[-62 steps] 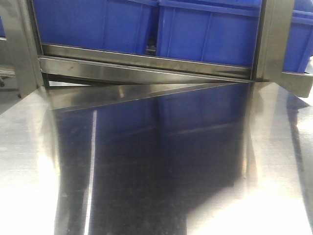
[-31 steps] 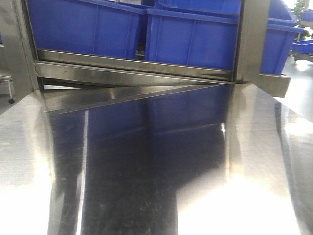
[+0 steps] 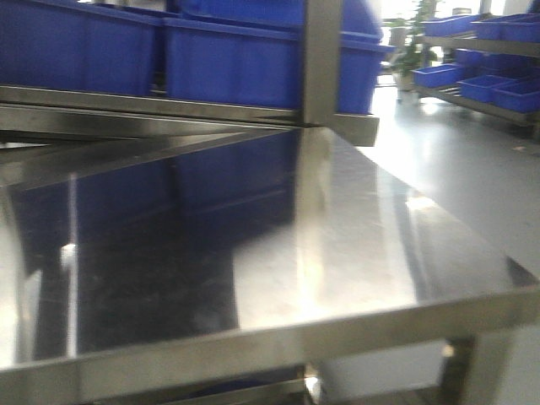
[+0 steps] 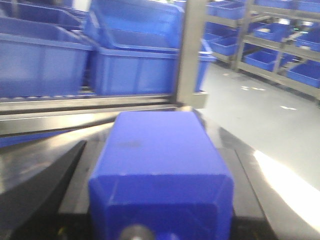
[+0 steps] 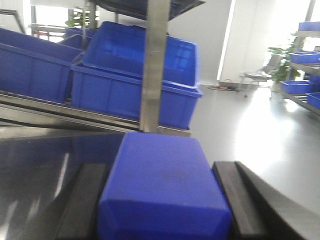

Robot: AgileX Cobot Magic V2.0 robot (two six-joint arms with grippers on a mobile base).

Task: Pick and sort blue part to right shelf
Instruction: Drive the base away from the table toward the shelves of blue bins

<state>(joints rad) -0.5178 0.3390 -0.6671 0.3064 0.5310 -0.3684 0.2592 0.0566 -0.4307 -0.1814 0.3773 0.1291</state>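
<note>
Since the black fingers [image 5: 82, 205] of the right gripper [image 5: 160, 167] lie flush against both flanks of a blue part [image 5: 160, 195], pinching it with no gap showing, this reads as the carry toward the shelf. Doing it well means an even squeeze and a level wrist, so that the smooth block cannot slide forward out of the pads. On the left gripper [image 4: 154, 146] the fingers [image 4: 35, 195] flank another blue part [image 4: 157, 170] in the same way. A grey strip shows beside its left flank and the picture is soft, so I cannot tell whether they clamp it or merely stand spread beside it; that side deserves the slower handling. Each block fills the space between its fingers and runs out to about their tips. Both hang toward the front edge of the steel tabletop [image 3: 363, 219], well short of the back right corner, where the upright post [image 3: 321, 59] of the rack of blue bins [image 3: 245, 63] stands. Neither block shows in the front view. Any swing should pass clear of that post and of the tabletop's right edge. Beyond that edge, across open floor [image 3: 447, 160], a shelving rack [image 3: 481, 97] with more blue bins is probably the right shelf; it is well apart, so release is not yet due.
</note>
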